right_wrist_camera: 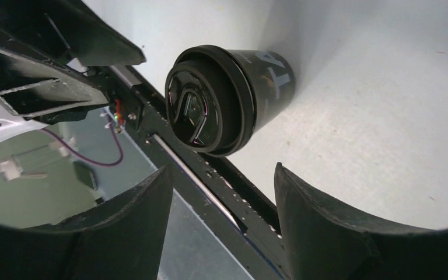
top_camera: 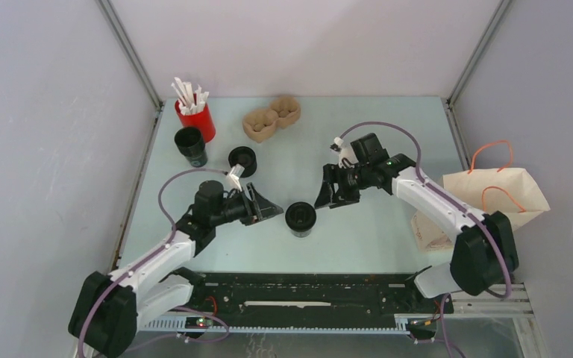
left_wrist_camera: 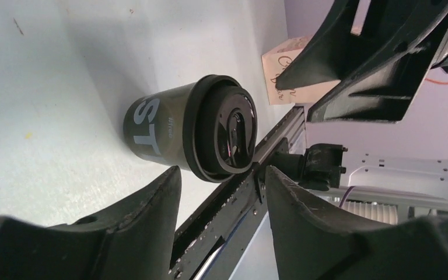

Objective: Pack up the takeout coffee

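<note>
At the far left corner of the surface point(top_camera: 373, 127) we see a red cup of white sticks point(top_camera: 195, 119). An open black cup point(top_camera: 191, 145) sits just nearer than it, and a squat black round piece point(top_camera: 242, 160) lies a little to the right of that. A brown two-cup pulp carrier point(top_camera: 271, 118) rests by the far edge, near its middle.

The left end effector point(top_camera: 267, 207) has its jaws apart with nothing between them, and it faces the takeout coffee point(top_camera: 300, 218) from the left. The coffee stands upright with its lid on, around the middle of the surface and nearer the near edge. It sits between the two end effectors, and we see it touching neither. Both wrist views show white lettering on its side.

The right end effector point(top_camera: 324, 190) is also spread and empty, just right of the cup. A paper bag point(top_camera: 503, 195) with orange handles sits at the right edge, beside the right arm.
</note>
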Robot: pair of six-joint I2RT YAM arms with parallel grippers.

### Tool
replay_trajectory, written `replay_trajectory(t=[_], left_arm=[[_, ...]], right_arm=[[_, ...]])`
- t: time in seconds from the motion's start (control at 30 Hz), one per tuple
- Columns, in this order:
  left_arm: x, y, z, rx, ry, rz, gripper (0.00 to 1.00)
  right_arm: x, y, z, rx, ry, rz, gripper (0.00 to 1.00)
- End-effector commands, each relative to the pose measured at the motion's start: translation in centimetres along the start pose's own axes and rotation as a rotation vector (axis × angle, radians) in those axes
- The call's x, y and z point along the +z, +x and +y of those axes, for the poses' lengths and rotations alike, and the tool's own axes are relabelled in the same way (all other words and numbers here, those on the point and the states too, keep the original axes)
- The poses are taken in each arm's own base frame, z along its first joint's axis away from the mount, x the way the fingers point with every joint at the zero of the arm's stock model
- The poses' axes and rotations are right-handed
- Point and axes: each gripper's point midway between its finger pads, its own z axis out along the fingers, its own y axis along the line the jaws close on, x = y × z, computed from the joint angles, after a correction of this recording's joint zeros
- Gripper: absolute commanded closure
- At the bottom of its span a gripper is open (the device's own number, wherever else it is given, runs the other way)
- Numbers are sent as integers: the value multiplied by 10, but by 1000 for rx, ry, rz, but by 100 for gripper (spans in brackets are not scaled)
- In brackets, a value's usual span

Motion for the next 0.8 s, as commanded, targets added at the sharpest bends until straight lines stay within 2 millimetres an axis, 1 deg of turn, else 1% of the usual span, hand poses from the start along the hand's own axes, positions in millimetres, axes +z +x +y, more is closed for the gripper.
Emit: replay_trajectory(t=[0.0,0.07,0.13,0.27,0.33,0.43,0.5,0.6,0.73,0.77], left_arm=[[7,-9,-19,-19,100,-54,38],[11,-5,-19,-7,93,-44,35],[15,-1,-15,-12,78,-29,37],[19,6,-4,-26,49,-21,47],[17,8,2,-26,28,-31,48],[16,11,8,-31,8,-27,55],[18,14,13,-38,-4,-13,57],[20,16,17,-45,-16,-5,58],[22,15,19,-43,-22,-2,58],[23,16,20,-44,-25,2,59]], right_arm=[[11,-6,25,-55,-220,10,23],[18,-4,20,-36,-230,17,20],[24,0,16,1,-273,26,21],[28,6,6,49,-308,40,31],[27,7,2,58,-312,26,32],[29,9,-5,74,-308,27,35],[33,10,-8,81,-311,33,36],[37,9,-8,94,-326,39,42],[42,8,-13,105,-318,41,47],[43,8,-14,107,-316,43,50]])
